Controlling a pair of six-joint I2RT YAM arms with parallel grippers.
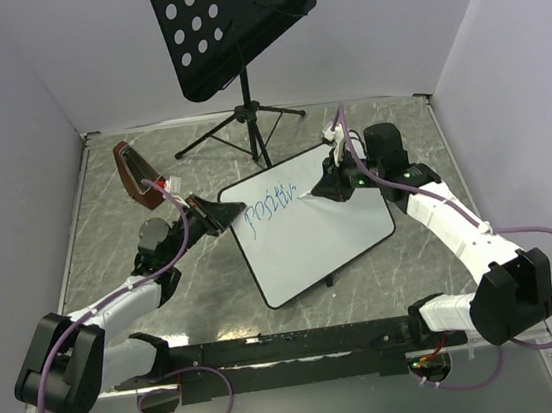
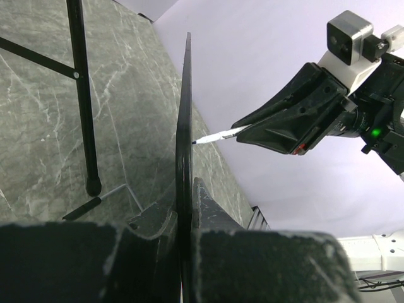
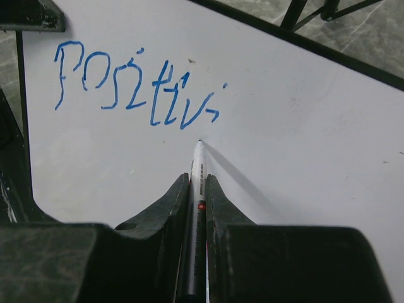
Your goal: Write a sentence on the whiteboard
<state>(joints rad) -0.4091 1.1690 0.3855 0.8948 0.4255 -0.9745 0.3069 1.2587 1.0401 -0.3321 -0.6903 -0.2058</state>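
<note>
Right gripper (image 3: 197, 189) jaws clamp a white marker (image 3: 197, 165) lengthwise, so its tip meets the whiteboard (image 1: 330, 235) just below-right of the last letter. Left gripper (image 2: 186, 189) jaws pinch the board's left edge, prob. to steady it vs. pen pressure. Board is held up over mid-desk (image 1: 115, 287), skewed. Blue writing (image 3: 136, 88) reads "Positivi", unfinished; no brand legible.

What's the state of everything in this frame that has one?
whiteboard: clamped at one edge, partly written.
sentence: unfinished, reads "Positivi".
marker: uncapped, tip at the board.
left gripper: shut on the whiteboard.
right gripper: shut on the marker.
music stand: upright.
</note>
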